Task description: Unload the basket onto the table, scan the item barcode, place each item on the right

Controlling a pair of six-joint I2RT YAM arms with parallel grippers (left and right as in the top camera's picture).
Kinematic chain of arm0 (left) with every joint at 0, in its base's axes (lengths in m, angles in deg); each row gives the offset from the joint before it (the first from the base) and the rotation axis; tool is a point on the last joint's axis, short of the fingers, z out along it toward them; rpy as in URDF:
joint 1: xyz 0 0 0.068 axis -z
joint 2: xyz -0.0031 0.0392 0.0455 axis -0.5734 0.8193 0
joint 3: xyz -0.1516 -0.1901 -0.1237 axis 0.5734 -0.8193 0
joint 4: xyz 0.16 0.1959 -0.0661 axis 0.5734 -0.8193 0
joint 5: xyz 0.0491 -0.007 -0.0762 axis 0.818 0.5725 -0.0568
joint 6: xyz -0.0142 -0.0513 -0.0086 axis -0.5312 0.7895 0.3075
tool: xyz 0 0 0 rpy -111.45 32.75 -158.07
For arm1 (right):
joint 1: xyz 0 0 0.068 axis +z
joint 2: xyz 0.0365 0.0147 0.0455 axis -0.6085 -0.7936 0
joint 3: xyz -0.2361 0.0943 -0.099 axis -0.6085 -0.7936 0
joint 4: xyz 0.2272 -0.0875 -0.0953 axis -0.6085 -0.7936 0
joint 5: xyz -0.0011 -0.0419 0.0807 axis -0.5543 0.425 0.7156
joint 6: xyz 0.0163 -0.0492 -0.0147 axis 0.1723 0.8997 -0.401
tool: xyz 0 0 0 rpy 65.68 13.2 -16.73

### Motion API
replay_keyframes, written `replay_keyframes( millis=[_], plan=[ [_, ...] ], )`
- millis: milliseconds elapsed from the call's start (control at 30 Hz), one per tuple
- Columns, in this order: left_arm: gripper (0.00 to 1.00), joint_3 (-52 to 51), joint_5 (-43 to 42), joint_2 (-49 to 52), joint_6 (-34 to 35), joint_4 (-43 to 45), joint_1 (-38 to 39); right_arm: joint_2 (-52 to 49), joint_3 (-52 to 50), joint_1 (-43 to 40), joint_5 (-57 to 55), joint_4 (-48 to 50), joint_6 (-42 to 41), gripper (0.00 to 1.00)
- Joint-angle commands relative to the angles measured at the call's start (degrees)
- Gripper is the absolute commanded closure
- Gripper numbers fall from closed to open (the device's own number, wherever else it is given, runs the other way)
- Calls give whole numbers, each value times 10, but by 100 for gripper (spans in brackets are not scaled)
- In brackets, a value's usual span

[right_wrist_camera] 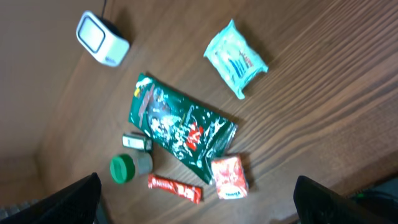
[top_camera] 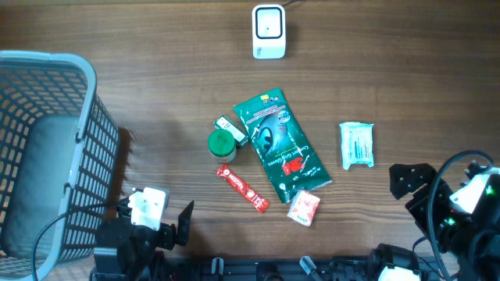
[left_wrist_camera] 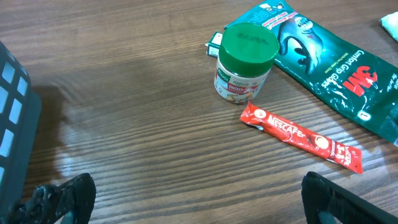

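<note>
We see both tools holding nothing. The left tool point(left_wrist_camera: 198, 198) sits low at the near edge of the bench point(top_camera: 156, 78), and its two fingers are wide apart. The right tool point(right_wrist_camera: 199, 200) is over on the right side, with its fingers wide apart too.

The white scanner point(top_camera: 268, 31) stands at the far edge, well away from both tools. The things to scan lie in the middle.
- A big green pack point(top_camera: 281, 148) lies flat and slanted.
- A jar point(top_camera: 222, 144) with a green lid stands upright just beside the pack's left edge.
- A small green box point(top_camera: 229, 125) lies behind the jar. It seems to touch the pack, but the jar hides part of it from the left side.
- A red stick point(top_camera: 243, 189) lies near the jar, on its near side and a little to the right.
- A little red packet point(top_camera: 304, 208) touches the pack's near corner.
- A pale blue pack point(top_camera: 357, 144) lies alone, nearest the right tool.

A grey basket point(top_camera: 87, 156) stands on the left.
</note>
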State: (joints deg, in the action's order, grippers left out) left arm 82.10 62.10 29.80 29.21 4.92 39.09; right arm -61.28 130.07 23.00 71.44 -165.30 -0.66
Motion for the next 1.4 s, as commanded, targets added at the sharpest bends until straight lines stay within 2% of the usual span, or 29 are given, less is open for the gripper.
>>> replay_keyframes(
  millis=[0, 67, 200, 267, 367, 500, 567, 633, 700, 800, 900, 1067, 1367],
  plan=[
    [0, -1, -5, -3, 3, 2, -2, -26, -4, 2, 21, -18, 35, 0],
    [0, -1, -5, -3, 3, 2, -2, -38, -10, 2, 58, -24, 52, 0],
    [0, -1, -5, -3, 3, 2, -2, -86, -54, 9, 62, 32, 92, 0],
    [0, -1, -5, -3, 3, 2, -2, -130, -54, 54, 68, 52, 99, 0],
    [0, -1, -5, -3, 3, 2, -2, -194, -54, 202, 67, 96, 89, 0],
    [0, -1, -5, -3, 3, 2, -2, -319, -54, 428, -75, 106, -70, 1],
    [0, -1, -5, -3, 3, 2, -2, -411, -54, 503, -76, 108, -129, 7],
    [0, -1, -5, -3, 3, 2, -2, -498, -54, 546, -77, 118, -158, 23],
    [0, -1, -5, -3, 3, 2, -2, -570, -54, 566, -78, 119, -179, 34],
    [0, -1, -5, -3, 3, 2, -2, -644, -54, 566, -85, 120, -181, 41],
    [0, -1, -5, -3, 3, 2, -2, -656, -54, 566, -125, 122, -203, 40],
    [0, -1, -5, -3, 3, 2, -2, -656, -58, 566, -159, 162, -211, 32],
    [0, -1, -5, -3, 3, 2, -2, -657, -115, 566, -134, 214, -230, 37]
  ],
)
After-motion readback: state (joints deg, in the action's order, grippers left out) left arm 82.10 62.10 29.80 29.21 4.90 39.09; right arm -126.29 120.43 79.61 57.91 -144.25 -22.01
